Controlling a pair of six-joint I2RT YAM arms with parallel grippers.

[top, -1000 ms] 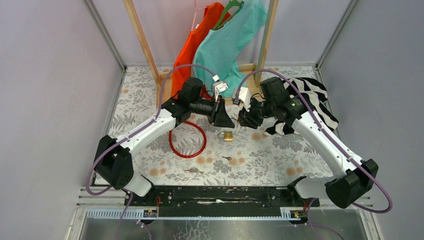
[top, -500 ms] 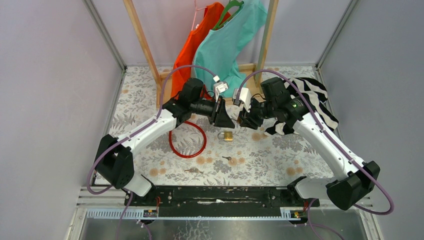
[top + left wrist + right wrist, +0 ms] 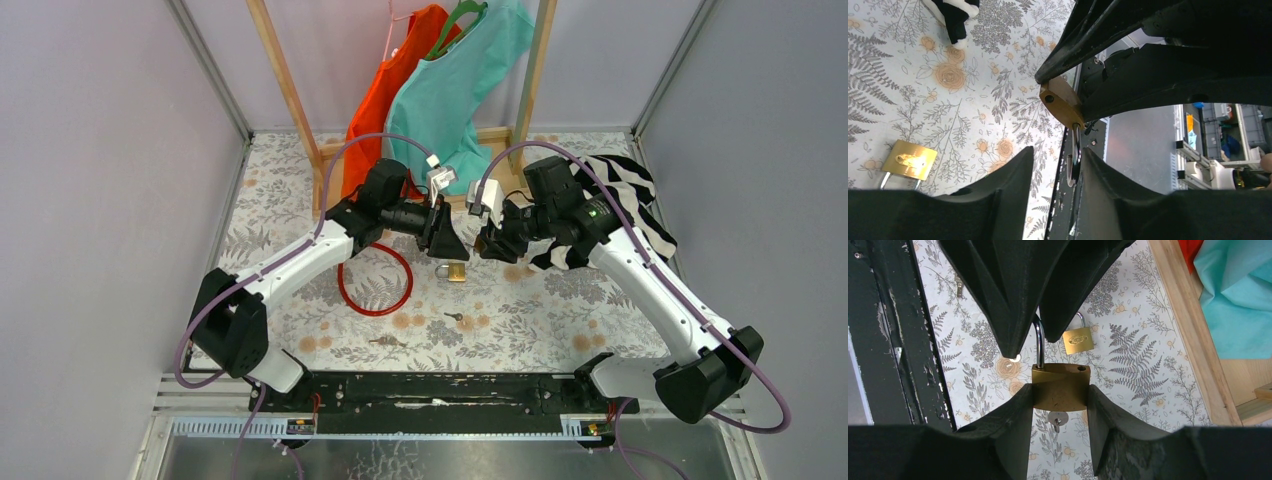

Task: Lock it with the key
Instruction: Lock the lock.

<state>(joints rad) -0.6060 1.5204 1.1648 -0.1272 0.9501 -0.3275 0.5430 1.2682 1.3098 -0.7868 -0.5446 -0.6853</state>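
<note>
A brass padlock hangs above the floral table, and my right gripper is shut on its body. A small key sticks out of its underside. Its steel shackle rises from one hole; the other hole stands empty. My left gripper faces the right one with its fingers apart around the shackle, which lies against one finger. In the top view both grippers meet near the table's middle. A second brass padlock lies on the table below them.
A loose key and more keys lie nearer the arm bases. A red cable loop lies at the left and a striped cloth at the right. A wooden rack with orange and teal garments stands behind.
My left gripper's jaws widened a little around the shackle. Both arms shifted only slightly; the padlock stays in my right gripper.
</note>
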